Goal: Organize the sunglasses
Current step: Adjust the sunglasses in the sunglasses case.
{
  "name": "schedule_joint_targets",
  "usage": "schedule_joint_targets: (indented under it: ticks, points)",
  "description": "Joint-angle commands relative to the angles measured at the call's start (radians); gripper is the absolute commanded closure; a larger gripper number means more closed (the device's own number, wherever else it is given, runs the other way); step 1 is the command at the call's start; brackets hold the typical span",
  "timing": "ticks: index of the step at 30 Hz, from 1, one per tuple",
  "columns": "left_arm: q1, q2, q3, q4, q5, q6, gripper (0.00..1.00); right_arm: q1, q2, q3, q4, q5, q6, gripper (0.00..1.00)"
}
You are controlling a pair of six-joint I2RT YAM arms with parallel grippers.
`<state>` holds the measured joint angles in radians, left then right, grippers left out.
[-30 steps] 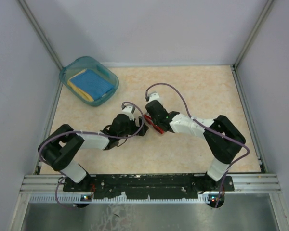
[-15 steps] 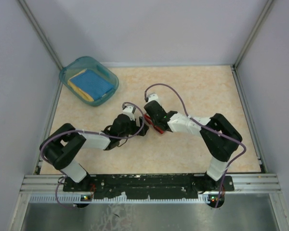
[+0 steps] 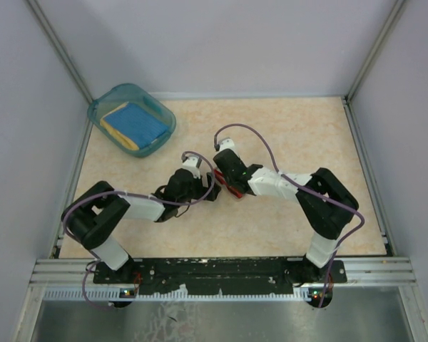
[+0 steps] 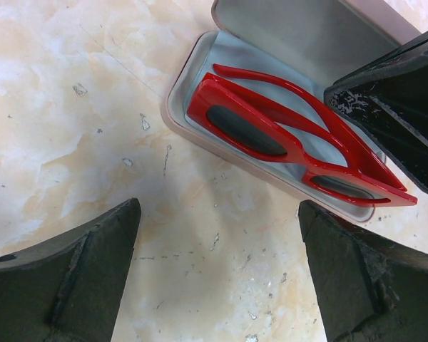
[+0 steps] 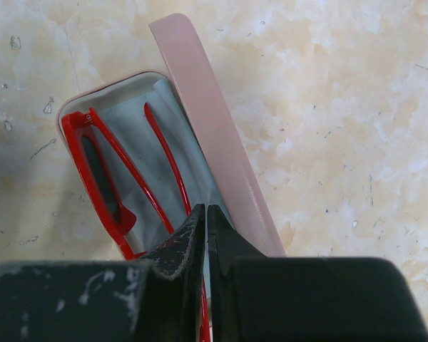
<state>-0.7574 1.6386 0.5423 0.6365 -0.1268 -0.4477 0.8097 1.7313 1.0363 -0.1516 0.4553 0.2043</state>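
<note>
Sunglasses (image 4: 271,135) are in the open pink case (image 4: 189,139), mid-counter, between the two arms. The front lies along the case's tray, both temples folded behind it. In the left wrist view one end of the frame overhangs the case rim, so they don't look fully seated.

Left end effector (image 4: 217,206) is wide open, holding nothing, low over bare counter just beside the case. Right end effector (image 5: 205,214) is pinched shut, its tips down over the tray at the temple ends. You can't tell from here whether it's clamping a temple or just resting on it.

Handling, my read:
- Very light. A thin plastic frame will flex some, but the temples and hinges look like the weak spots.
- Lenses are glossy and probably slippery, and they'll scratch, so keep the pads off them.
- Grip the frame front at the bridge or the top bar. A temple alone will likely twist.
- The case is light too, so expect it to slide on the counter if pushed from the side.

Surface: the counter (image 3: 299,128) is a smooth, hard, marbled beige with little friction to count on.

Room: grey walls (image 3: 221,43) enclose it left, far and right. A teal tub (image 3: 100,108) with a blue cloth (image 3: 137,122) sits at the far left, well apart from the case. The right half is open.
</note>
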Motion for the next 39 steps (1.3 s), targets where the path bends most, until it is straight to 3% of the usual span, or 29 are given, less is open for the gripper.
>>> schedule_joint_targets:
  ticks: [1, 39]
  points:
    - [-0.007, 0.02, 0.028, 0.024, -0.008, 0.004, 0.02, 0.007, 0.007, 0.054, 0.023, 0.026, 0.007, 0.95]
    - [-0.008, 0.106, 0.079, 0.039, 0.0, 0.006, 0.02, 0.004, 0.005, 0.035, 0.066, -0.035, -0.014, 0.96]
